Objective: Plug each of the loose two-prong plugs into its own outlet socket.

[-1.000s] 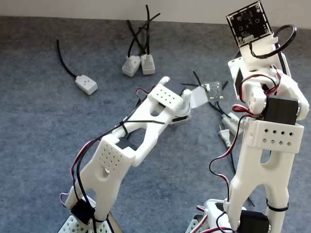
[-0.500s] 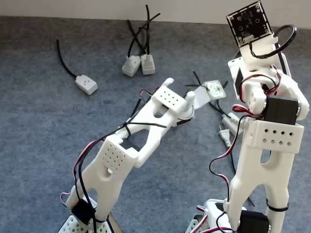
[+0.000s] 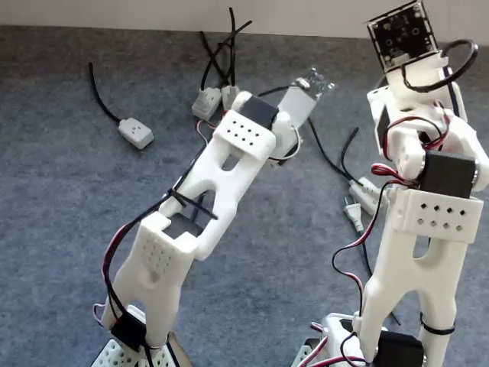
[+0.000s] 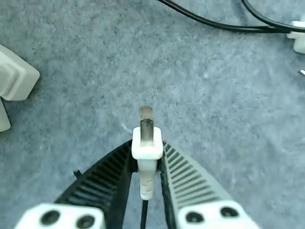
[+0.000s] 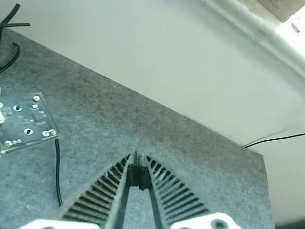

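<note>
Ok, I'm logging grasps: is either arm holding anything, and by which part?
The left gripper holds a plug, fingers on the sides of its white body, prongs forward. The right gripper is shut on nothing.

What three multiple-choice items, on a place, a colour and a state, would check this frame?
1. Where does the lone socket lie in the high view? A) in a gripper B) on the carpet, far left C) on top of an arm
2. What colour is the plug in the left gripper? A) black B) red C) white
3. How is the right gripper? A) shut, empty B) shut on a plug C) wide open
Key: 1 B, it lies alone at the left; 2 C, its white body is clamped there; 3 A, its jaws meet with nothing between.
</note>
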### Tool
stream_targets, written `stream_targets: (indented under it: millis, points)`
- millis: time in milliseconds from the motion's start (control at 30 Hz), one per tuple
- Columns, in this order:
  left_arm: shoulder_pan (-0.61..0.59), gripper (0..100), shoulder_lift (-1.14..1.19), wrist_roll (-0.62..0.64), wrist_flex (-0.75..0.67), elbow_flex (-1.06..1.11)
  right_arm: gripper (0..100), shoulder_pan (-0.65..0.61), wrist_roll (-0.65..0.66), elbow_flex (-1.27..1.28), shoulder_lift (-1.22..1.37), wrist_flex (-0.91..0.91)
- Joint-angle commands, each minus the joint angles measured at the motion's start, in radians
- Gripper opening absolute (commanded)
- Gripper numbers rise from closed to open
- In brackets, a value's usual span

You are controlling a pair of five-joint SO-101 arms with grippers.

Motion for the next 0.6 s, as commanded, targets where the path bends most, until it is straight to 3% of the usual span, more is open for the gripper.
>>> stream_targets:
  millis: [0,400,567]
  points:
    - [0.015,1,-0.114,0.008,0.063,-0.039,0.9,0.022,0.011,-0.042,-0.005,-0.035]
    - [0.068,1,-0.335,0.098,0.232,-0.031,0.9,0.019,0.009,-0.047,0.024,-0.033]
    - [0.116,1,-0.475,0.098,0.242,0.107,0.9,0.016,0.005,-0.048,0.024,-0.031]
